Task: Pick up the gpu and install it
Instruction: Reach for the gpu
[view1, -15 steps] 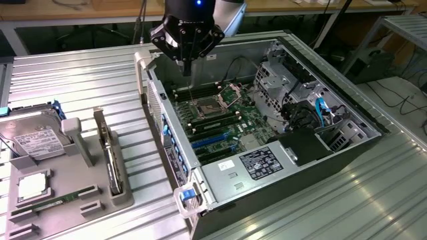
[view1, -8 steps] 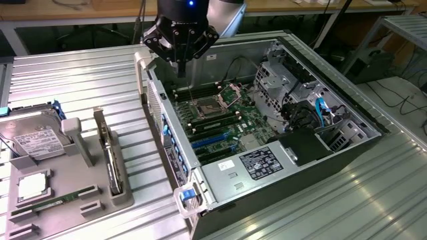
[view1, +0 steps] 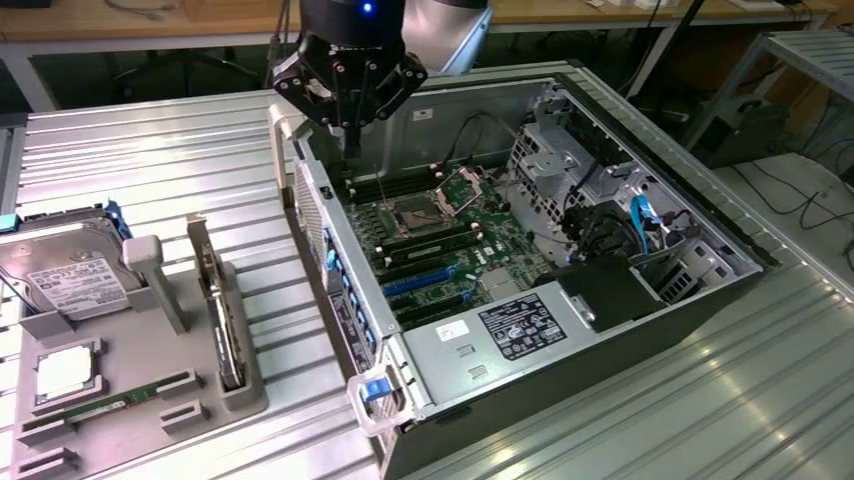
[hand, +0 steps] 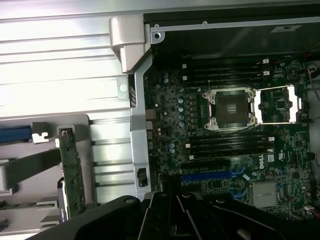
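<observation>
Jaws shut and empty, gripper (view1: 351, 145) over the case (view1: 447, 98); reaching the gpu (view1: 224, 320) at the exterior view's left unopened could topple it.

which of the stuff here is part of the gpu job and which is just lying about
For the job: gpu, upright in the grey holder; gripper; motherboard's blue slots.
Lying about: hard drive, memory stick, processor chip.
</observation>
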